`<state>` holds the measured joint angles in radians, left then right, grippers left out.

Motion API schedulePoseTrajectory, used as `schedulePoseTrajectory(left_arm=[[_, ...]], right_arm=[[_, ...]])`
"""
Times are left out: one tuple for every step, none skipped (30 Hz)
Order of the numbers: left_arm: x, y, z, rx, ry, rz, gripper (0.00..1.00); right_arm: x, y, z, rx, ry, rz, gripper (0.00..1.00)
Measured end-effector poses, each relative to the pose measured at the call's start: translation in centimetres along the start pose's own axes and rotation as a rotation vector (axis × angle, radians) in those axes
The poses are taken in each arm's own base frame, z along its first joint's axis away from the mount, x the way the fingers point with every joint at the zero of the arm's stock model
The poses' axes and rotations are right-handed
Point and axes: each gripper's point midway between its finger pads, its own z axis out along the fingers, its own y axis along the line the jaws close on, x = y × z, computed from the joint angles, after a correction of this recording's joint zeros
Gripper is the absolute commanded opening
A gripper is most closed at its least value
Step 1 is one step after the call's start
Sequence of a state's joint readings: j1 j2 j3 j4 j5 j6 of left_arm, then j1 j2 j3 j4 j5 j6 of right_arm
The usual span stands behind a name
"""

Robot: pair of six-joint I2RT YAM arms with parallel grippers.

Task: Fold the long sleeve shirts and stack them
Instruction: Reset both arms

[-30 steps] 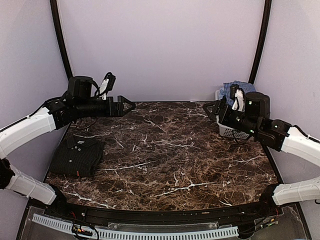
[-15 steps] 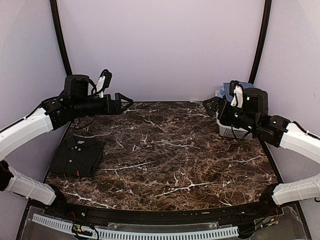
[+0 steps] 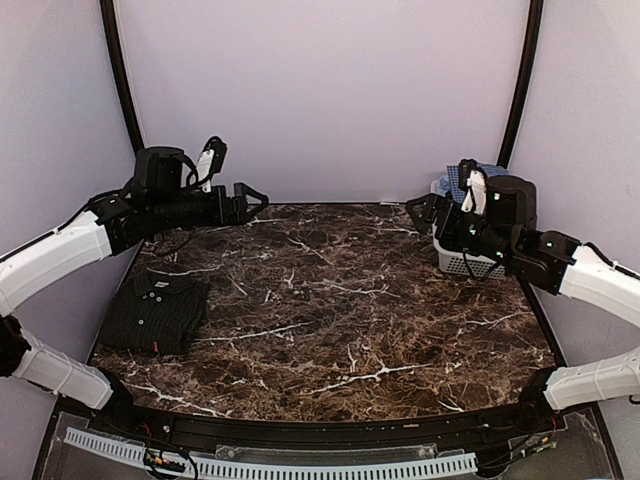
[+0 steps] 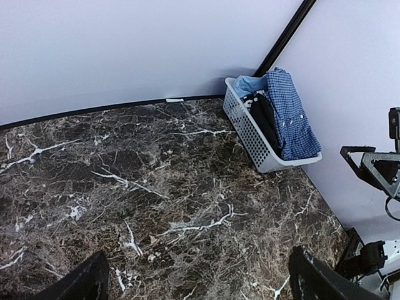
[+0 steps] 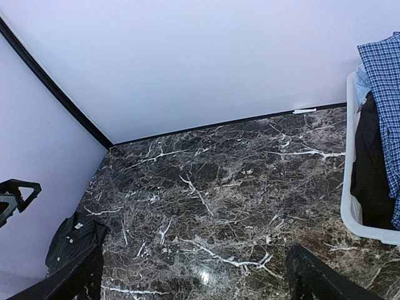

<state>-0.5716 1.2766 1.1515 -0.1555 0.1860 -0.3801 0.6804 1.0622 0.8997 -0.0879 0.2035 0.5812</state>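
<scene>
Both pairs of fingers stand wide apart, holding nothing. My left gripper (image 3: pixel 255 200) hovers over the far left of the dark marbled desk (image 3: pixel 330 330); my right gripper (image 3: pixel 416 216) is just in front of the white slatted plastic basket (image 3: pixel 462 263). The blue-and-white checked shirt (image 4: pixel 290 115) hangs bunched over the basket's outer wall, its long axis along that wall, with dark cloth (image 4: pixel 262 119) packed beside it. A careless pinch could, I judge, drag that cloth out or tip the basket. The black pinstriped shirt (image 3: pixel 155 312) lies folded at the desk's left edge, collar away from me, long axis near-to-far.
</scene>
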Motion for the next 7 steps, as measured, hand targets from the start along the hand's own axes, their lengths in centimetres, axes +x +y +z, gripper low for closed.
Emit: schedulePoseTrajectory(left_arm=[[-0.14, -0.02, 0.06, -0.001, -0.001, 0.002, 0.99], [-0.31, -0.07, 0.07, 0.000, -0.005, 0.004, 0.99], [-0.43, -0.09, 0.09, -0.001, -0.007, 0.006, 0.99], [-0.57, -0.14, 0.07, -0.001, -0.009, 0.008, 0.99], [-0.68, -0.16, 0.06, -0.001, -0.011, 0.010, 0.99], [-0.78, -0.18, 0.07, -0.002, -0.014, 0.011, 0.99], [-0.82, -0.18, 0.07, -0.002, -0.015, 0.012, 0.99]], right_arm=[[-0.02, 0.01, 0.00, -0.001, -0.001, 0.000, 0.99], [-0.06, 0.05, 0.00, -0.002, -0.002, 0.000, 0.98], [-0.11, 0.07, 0.00, -0.003, -0.004, 0.000, 0.98], [-0.14, 0.08, 0.00, -0.003, -0.006, 0.000, 0.98], [-0.16, 0.11, -0.01, -0.004, -0.007, 0.000, 0.99], [-0.19, 0.11, -0.01, -0.004, -0.008, 0.000, 0.98], [-0.22, 0.13, -0.01, -0.005, -0.009, 0.000, 0.99]])
